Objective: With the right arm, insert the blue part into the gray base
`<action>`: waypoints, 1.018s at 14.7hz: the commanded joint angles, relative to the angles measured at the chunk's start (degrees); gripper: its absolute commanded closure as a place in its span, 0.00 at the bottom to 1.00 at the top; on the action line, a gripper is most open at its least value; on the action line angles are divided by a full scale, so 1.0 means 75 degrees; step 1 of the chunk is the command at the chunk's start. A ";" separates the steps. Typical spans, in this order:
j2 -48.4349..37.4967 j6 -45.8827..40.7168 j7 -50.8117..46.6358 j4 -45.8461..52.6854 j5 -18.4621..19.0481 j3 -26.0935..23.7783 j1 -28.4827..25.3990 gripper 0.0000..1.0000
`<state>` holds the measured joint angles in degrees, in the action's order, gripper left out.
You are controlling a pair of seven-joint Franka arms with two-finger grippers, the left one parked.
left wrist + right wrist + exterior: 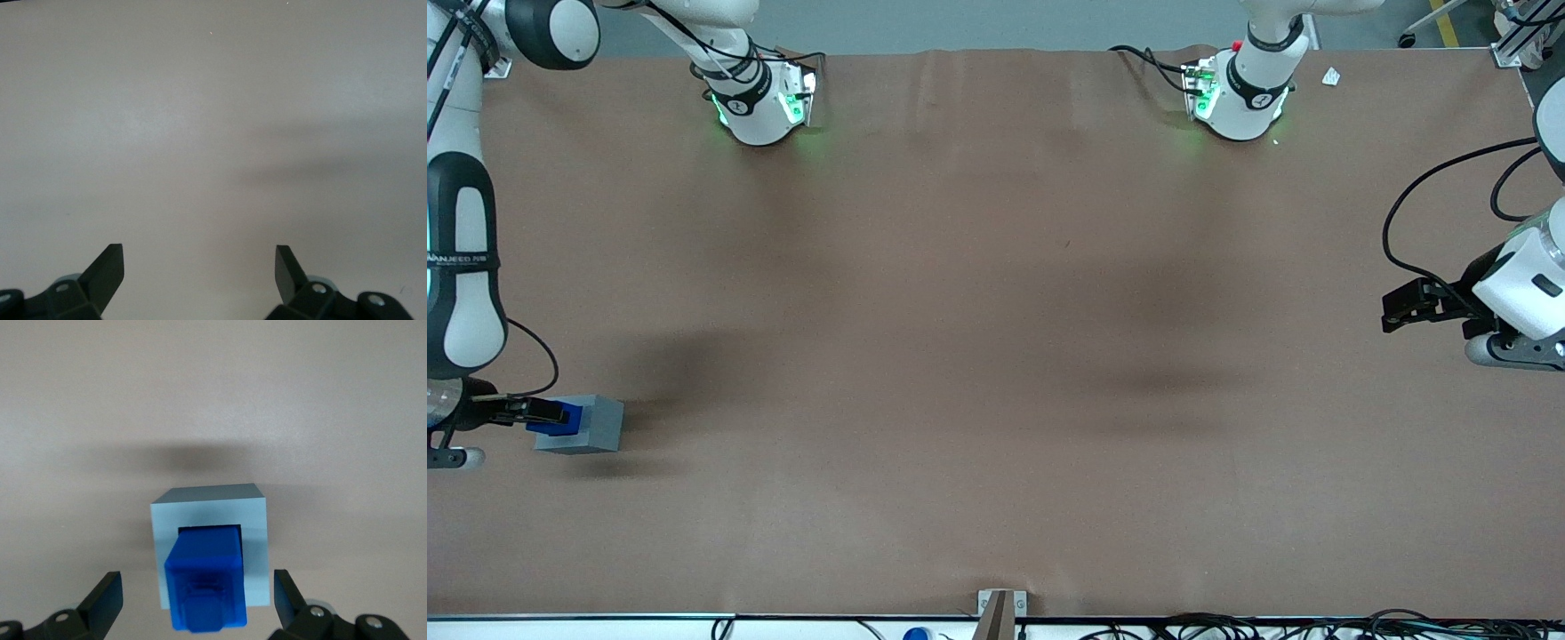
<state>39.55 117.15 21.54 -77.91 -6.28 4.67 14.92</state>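
Brown table [996,356] carrying the work at the working arm's end. White right arm [463,267], reaching down to its pincer [529,411]. Gray cube [209,543] on the table, directly beneath the pincer. Blue block [207,583] standing in the cube's square recess, between the fingers [103,600] but touching neither; the pincer is released, fingers spread wide. The block appears to stick well up out of the recess, so seating may be incomplete. Step: insertion, nearly done. Next move: check depth; press down or withdraw straight up.
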 commanded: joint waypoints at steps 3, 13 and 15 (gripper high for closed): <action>-0.2303 -0.0116 -0.0491 -0.2099 -0.0334 -0.0072 -0.0044 0.00; -0.5624 -0.2259 -0.2294 -0.3159 0.0508 -0.0119 -0.1402 0.00; -0.5625 -0.2506 -0.2951 -0.2925 0.0801 -0.0166 -0.1777 0.00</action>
<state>-1.77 98.88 4.39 -99.13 -2.92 3.65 4.37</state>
